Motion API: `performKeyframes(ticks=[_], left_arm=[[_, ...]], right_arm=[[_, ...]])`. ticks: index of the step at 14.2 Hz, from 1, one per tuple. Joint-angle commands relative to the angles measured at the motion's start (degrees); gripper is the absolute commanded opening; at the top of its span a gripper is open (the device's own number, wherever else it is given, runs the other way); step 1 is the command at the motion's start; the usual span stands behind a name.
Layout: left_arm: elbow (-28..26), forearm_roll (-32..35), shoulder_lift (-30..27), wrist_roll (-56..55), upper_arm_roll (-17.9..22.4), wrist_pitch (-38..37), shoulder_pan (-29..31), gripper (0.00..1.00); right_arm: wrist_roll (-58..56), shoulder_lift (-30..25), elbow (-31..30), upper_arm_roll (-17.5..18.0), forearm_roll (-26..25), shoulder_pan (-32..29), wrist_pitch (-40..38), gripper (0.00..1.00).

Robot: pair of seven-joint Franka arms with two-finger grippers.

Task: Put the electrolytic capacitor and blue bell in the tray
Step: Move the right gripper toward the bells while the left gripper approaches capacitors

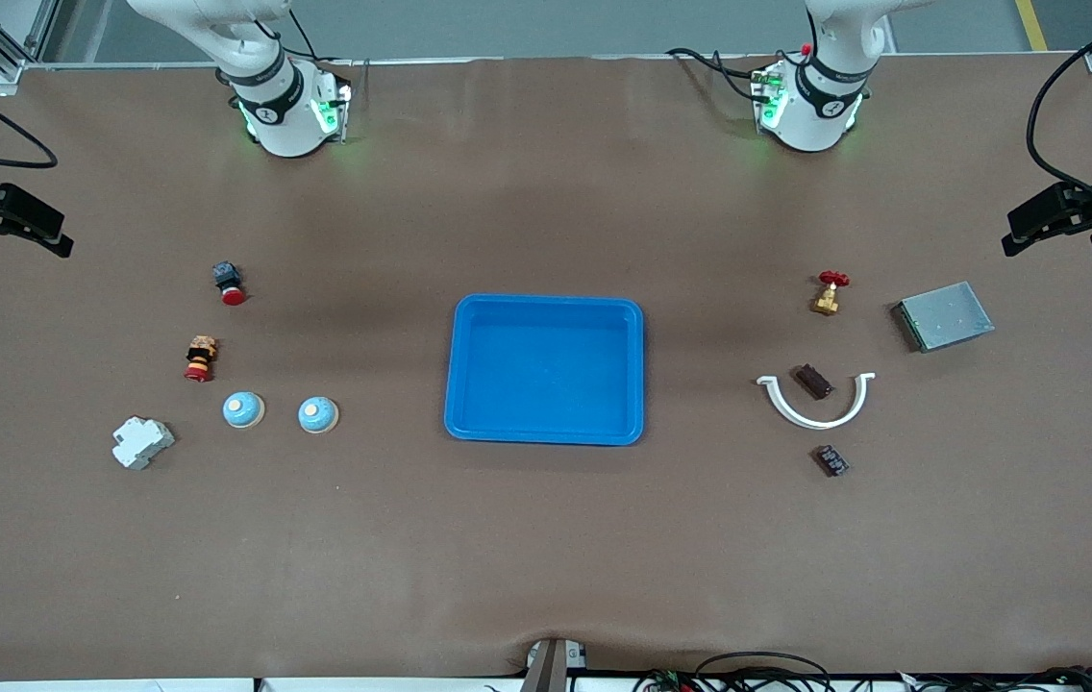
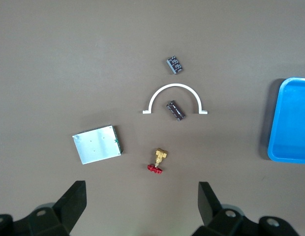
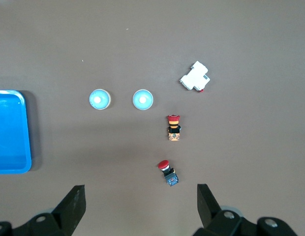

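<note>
The bright blue tray lies in the middle of the table; its edge shows in the left wrist view and the right wrist view. Two blue bells sit toward the right arm's end. A dark cylindrical capacitor lies inside a white arc; a second small dark part lies nearer the front camera. My left gripper is open and empty, high over its end of the table. My right gripper is open and empty, high over its end.
At the left arm's end are a red-handled brass valve, a grey metal box and the white arc. At the right arm's end are two red push buttons and a white breaker.
</note>
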Motion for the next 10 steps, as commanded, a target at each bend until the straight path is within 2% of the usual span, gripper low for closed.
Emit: performKeyframes(ticks=[1, 10], left_arm=[[0.3, -0.8, -0.1, 0.9, -0.1, -0.5, 0.4, 1.00], [0.8, -2.7, 1.6, 0.8, 0.4, -0.7, 1.3, 1.00]], right_arm=[[-0.4, 0.3, 1.2, 0.7, 0.1, -1.1, -0.5, 1.00], [-0.4, 0.5, 1.2, 0.7, 0.1, -0.9, -0.5, 1.00]])
